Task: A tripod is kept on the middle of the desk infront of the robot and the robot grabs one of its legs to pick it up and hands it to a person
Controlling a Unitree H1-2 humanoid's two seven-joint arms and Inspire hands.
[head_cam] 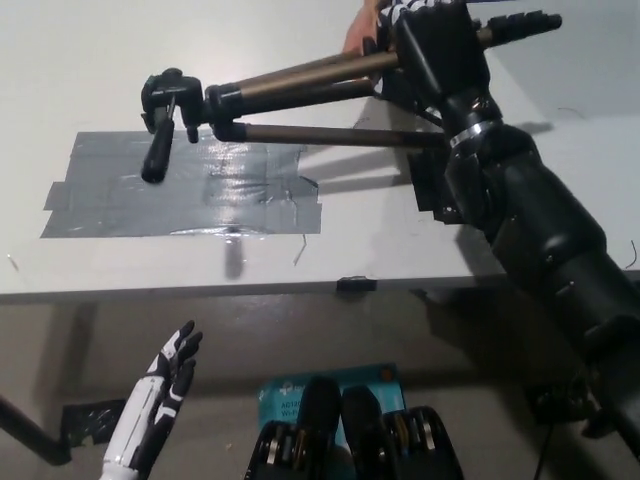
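The tripod (300,85) hangs above the white desk (120,250), lying nearly level with its head and handle (160,120) to the left. My black right hand (435,50) is shut on one of its spread legs near its foot, at the top of the head view. A person's hand (358,30) shows just behind the legs at the top edge, touching or very near them. My white left hand (165,375) rests open below the desk edge at lower left.
Grey tape patches (180,190) cover the desk under the tripod head. A dark flat object (432,190) lies on the desk beside my right forearm. A teal item (290,390) sits on the floor below the desk.
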